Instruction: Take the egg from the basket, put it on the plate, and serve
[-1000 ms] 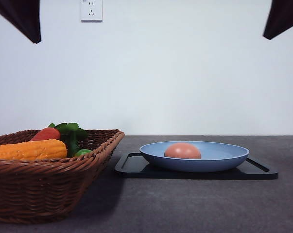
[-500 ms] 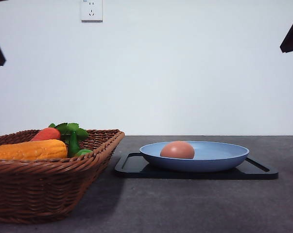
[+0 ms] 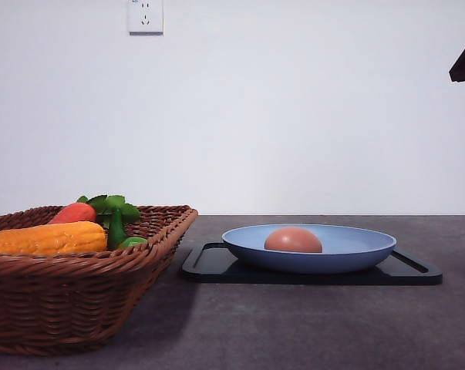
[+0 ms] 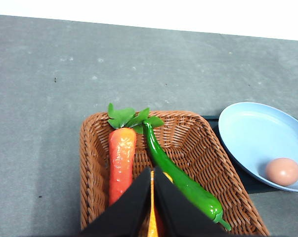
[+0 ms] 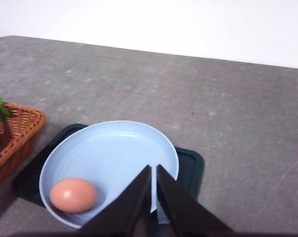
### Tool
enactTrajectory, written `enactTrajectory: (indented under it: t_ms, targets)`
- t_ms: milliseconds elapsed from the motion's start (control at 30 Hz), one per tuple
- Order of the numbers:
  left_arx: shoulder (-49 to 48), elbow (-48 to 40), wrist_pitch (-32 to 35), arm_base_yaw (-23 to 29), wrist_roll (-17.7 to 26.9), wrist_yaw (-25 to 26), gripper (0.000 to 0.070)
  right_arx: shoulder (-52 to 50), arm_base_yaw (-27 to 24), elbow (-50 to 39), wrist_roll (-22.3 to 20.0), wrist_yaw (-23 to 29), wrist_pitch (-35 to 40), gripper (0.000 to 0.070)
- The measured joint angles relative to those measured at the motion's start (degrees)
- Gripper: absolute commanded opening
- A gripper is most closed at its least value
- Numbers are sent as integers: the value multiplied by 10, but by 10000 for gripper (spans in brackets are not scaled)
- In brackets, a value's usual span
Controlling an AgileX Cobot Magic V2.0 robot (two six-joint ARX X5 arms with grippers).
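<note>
Front view: egg (image 3: 293, 240) sits loose in the plate (image 3: 355, 250), having rolled slightly over the last second; arms have moved apart. Transfer looks done, basket (image 3: 78, 297) egg-free. Left gripper (image 4: 152, 197) and right gripper (image 5: 153, 197) both closed, empty. Plate on black tray (image 3: 217, 266), grey tabletop (image 3: 294, 324), white wall.

Left gripper (image 4: 152, 207): matte black, two flat wedge-shaped fingers tapering to narrow tips. Right gripper (image 5: 153, 197): identical black tapered pair. No cables, screws, markings visible.
</note>
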Motion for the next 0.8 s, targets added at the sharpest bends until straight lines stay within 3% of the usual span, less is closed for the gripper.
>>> enactTrajectory:
  t_ms: [200, 300, 500, 633, 800]
  targets:
    - [-21, 0, -19, -1, 5, -2, 0, 0, 0, 0, 0, 0, 1, 0]
    - [-84, 0, -24, 14, 54, -8, 0, 0, 0, 0, 0, 0, 1, 0]
    - [-194, -29, 39, 114, 120, -14, 0, 0, 0, 0, 0, 0, 1, 0]
    - [-226, -94, 72, 197, 130, -14, 0, 0, 0, 0, 0, 0, 1, 0]
    - [-247, -163, 102, 262, 130, 13, 0, 0, 0, 0, 0, 0, 1, 0]
